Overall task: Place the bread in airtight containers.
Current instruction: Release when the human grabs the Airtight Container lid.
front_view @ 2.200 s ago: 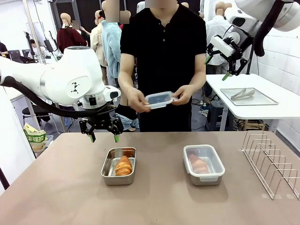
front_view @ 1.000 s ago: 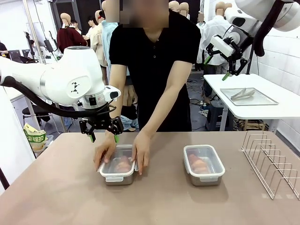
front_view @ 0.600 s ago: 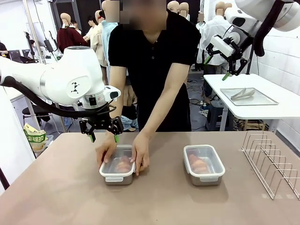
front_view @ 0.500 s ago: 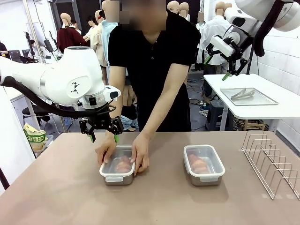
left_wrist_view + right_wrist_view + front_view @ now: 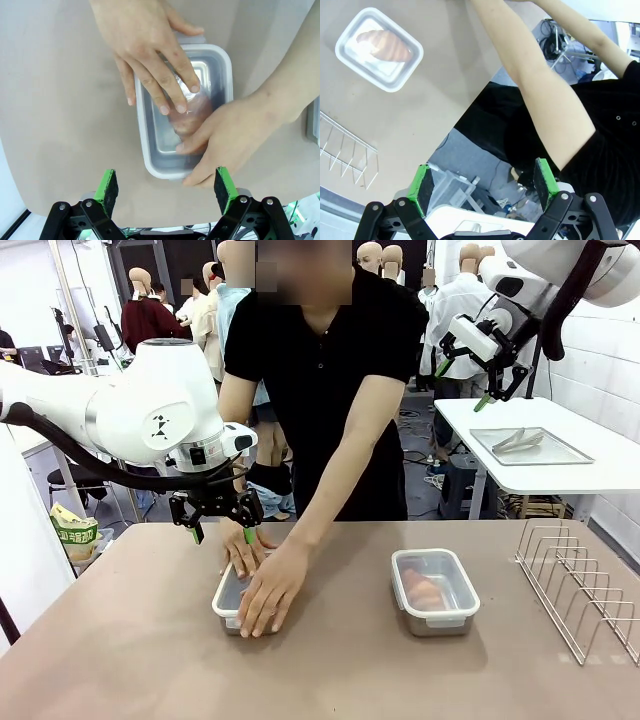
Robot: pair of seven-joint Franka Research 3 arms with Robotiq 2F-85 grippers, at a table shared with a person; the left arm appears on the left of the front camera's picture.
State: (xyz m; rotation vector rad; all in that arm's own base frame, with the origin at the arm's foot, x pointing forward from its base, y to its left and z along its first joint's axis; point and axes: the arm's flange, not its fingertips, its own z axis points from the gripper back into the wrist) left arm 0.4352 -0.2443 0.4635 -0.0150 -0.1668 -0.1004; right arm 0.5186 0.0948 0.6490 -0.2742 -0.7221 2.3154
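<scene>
Hiding most of the left container (image 5: 228, 602), hands (image 5: 268, 585) press its lid; both end effectors gape empty.

A wire rack (image 5: 580, 585) stands at the right edge of my brown table (image 5: 120, 660), in the lower right of the frame. Behind it, at the right middle, a white side table (image 5: 600, 475) carries a flat metal tray (image 5: 530, 447) with tongs (image 5: 517, 440) lying in it.

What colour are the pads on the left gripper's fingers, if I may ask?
Green pads on black fingers, clearest in the left wrist view.
</scene>
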